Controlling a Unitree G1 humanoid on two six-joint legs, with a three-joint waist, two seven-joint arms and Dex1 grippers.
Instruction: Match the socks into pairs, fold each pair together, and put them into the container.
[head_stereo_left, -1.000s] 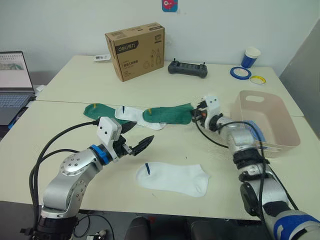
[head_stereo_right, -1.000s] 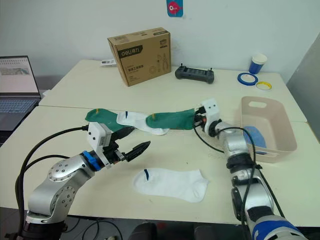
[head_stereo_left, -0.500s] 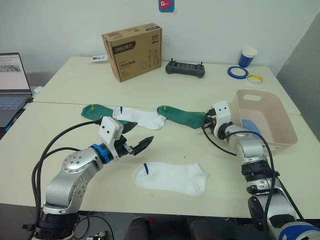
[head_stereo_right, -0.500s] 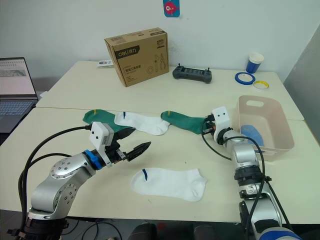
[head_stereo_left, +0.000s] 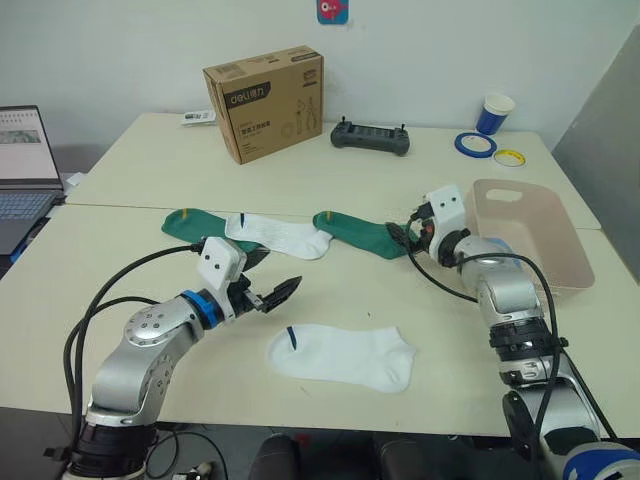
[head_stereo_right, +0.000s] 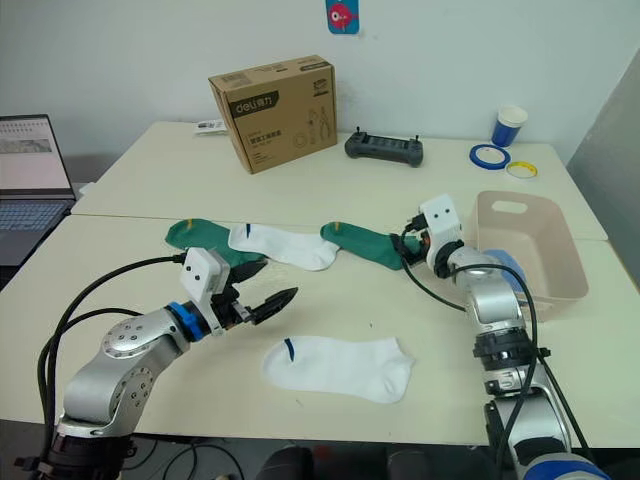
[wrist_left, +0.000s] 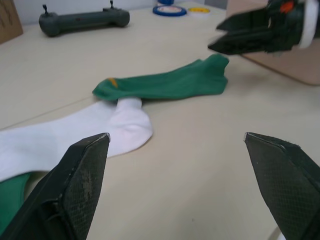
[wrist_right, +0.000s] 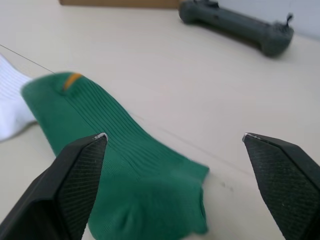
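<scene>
1. The left gripper (head_stereo_left: 272, 293) hovers at centre-left of the head view, its fingers spread and holding nothing, just above the near white sock (head_stereo_left: 345, 355) lying flat low in the frame.
2. The right gripper (head_stereo_left: 402, 236) sits right of centre, fingers released and apart, at the cuff end of a dark green sock (head_stereo_left: 357, 232); its tips are off the fabric.
3. A second white sock (head_stereo_left: 277, 235) lies mid-frame, overlapping another green sock (head_stereo_left: 192, 223) to its left.
4. The container (head_stereo_left: 535, 240) stands at the right edge with a light blue sock (head_stereo_right: 505, 270) inside.
5. A cardboard box (head_stereo_left: 267, 100) and a controller (head_stereo_left: 371, 136) sit at the top.
</scene>
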